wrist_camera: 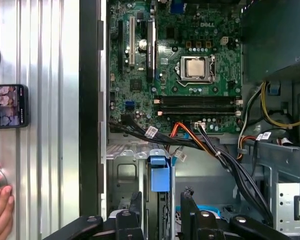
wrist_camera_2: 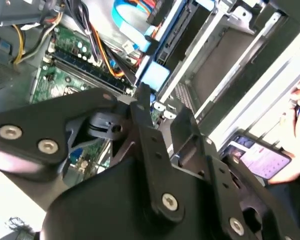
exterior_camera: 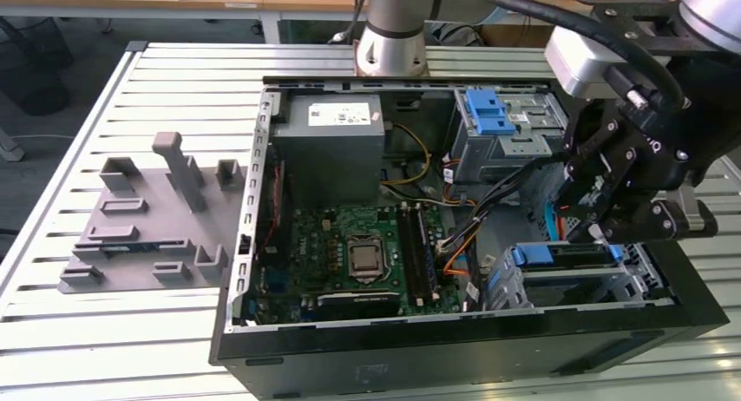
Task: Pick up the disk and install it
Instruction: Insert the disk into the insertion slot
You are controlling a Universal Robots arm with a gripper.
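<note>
The gripper (exterior_camera: 602,234) hangs over the drive cage (exterior_camera: 626,284) in the corner of the computer case (exterior_camera: 463,353) that is at the exterior view's lower right. In the first wrist view its two black fingers (wrist_camera: 135,210) stand apart, with the disk (wrist_camera: 159,176) between them. The disk sits on its edge in the cage, its blue carrier up. The fingers seem not to press on it, but their tips are partly hidden, so contact is not certain.

From the exterior view's left: a grey plastic fixture (exterior_camera: 145,223) stands on the slatted metal table (exterior_camera: 69,331), near the table's left edge and apart from the case. Inside the open case, a grey power supply (exterior_camera: 330,149) is at the far wall. The green motherboard (exterior_camera: 347,275) with its processor socket (exterior_camera: 364,253) lies nearer the front wall. A second cage with a blue latch (exterior_camera: 491,113) is in the far right corner.

In the first wrist view a phone (wrist_camera: 8,106) is seen beside the case, and the second wrist view shows it held in a person's hand (wrist_camera: 0,205).
</note>
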